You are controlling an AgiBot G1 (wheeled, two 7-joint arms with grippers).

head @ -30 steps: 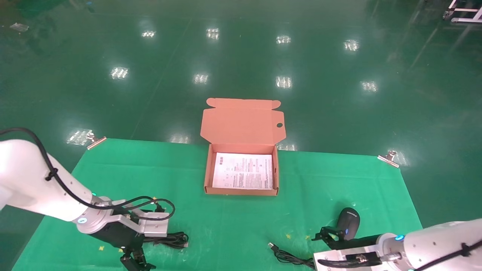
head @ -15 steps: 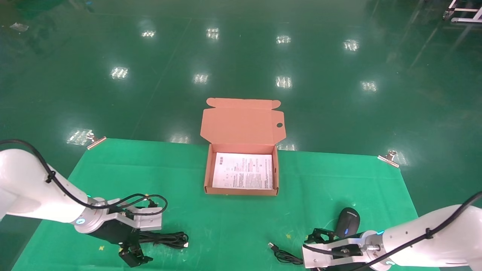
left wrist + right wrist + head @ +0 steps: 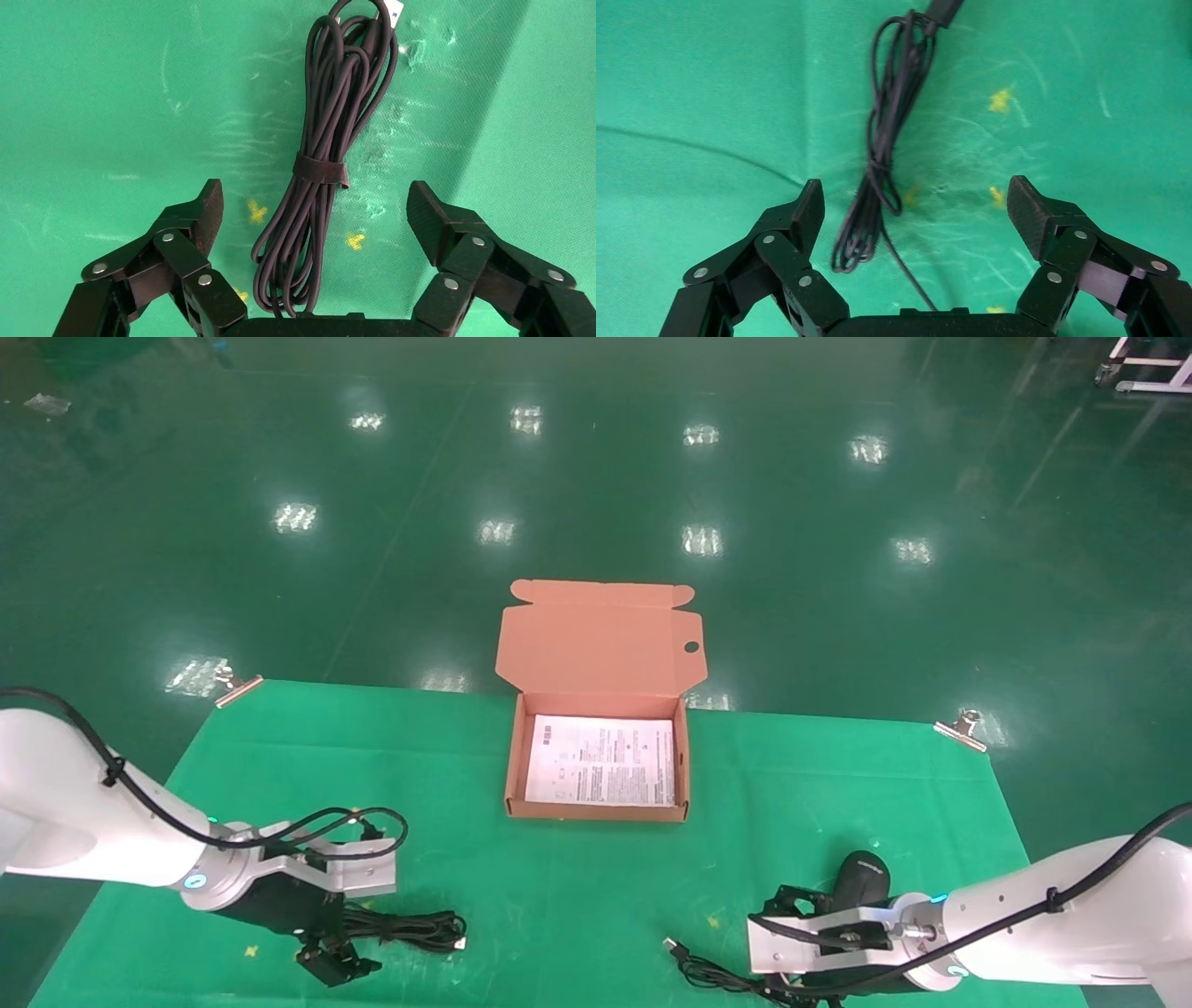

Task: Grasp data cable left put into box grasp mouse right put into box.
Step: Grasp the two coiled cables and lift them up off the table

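While both arms sit low at the near edge of the green mat (image 3: 596, 896), counts run as follows.

Head view – box: one box (image 3: 596, 812), lid flap standing open at the far side, one white printed sheet (image 3: 602, 759) on its floor; sits mid-mat, well apart from both arms.
Head view – data cable: one data cable (image 3: 414, 929), lying on the mat near-left, just beside the left gripper (image 3: 333, 960).
Head view – mouse: one mouse (image 3: 861, 877), on the mat near-right, touching or just behind the right gripper (image 3: 792, 933); cannot tell which. Its cord (image 3: 703, 971) trails toward the robot's left, plug end on the mat.
Head view – clips: two metal clips (image 3: 237, 686) at the mat's far corners.

Left wrist – left gripper (image 3: 316, 210): two fingers spread wide, holding nothing; data cable (image 3: 330, 154) lies between them on the mat, one strap around its middle, touching neither finger.

Right wrist – right gripper (image 3: 916, 207): two fingers spread wide, holding nothing; bundled cord (image 3: 884, 154) lies between them, nearer one finger. Mouse body not visible here.
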